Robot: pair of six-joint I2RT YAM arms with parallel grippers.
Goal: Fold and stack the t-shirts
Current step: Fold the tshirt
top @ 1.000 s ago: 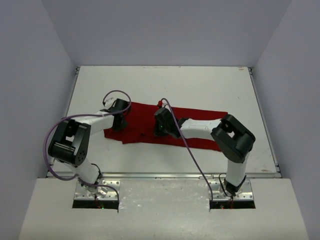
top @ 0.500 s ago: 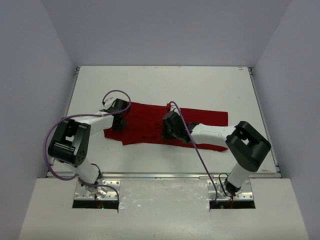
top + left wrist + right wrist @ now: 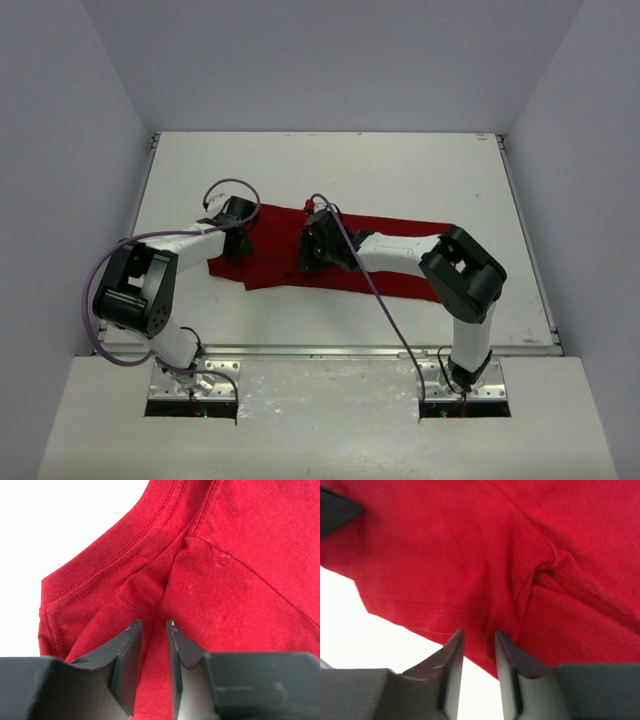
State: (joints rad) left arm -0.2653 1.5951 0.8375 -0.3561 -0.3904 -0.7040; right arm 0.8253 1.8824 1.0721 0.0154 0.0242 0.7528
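Cloth bunched at the left end is the first worry. The left gripper [image 3: 152, 625] is part open over a narrow raised ridge of the t-shirt [image 3: 275, 235], just beside a stitched band [image 3: 107, 555] that could be collar or sleeve hem; I can't tell which. So thin a bite, once taken, could slide out if the arm pulls hard, or it could drag only one layer and leave the rest behind. The shirt itself lies in a long crumpled strip across the middle of the table [image 3: 400, 170], running from the left arm out toward the right side. Farther right, the right gripper [image 3: 479, 634] is closing at the near hem about midway along the garment, with bare tabletop showing just beside its fingers. That grip would sit right at the edge, so I'd guess it may slip off. If the two arms lift unevenly, the fabric between them could twist and the fold would come out skewed.
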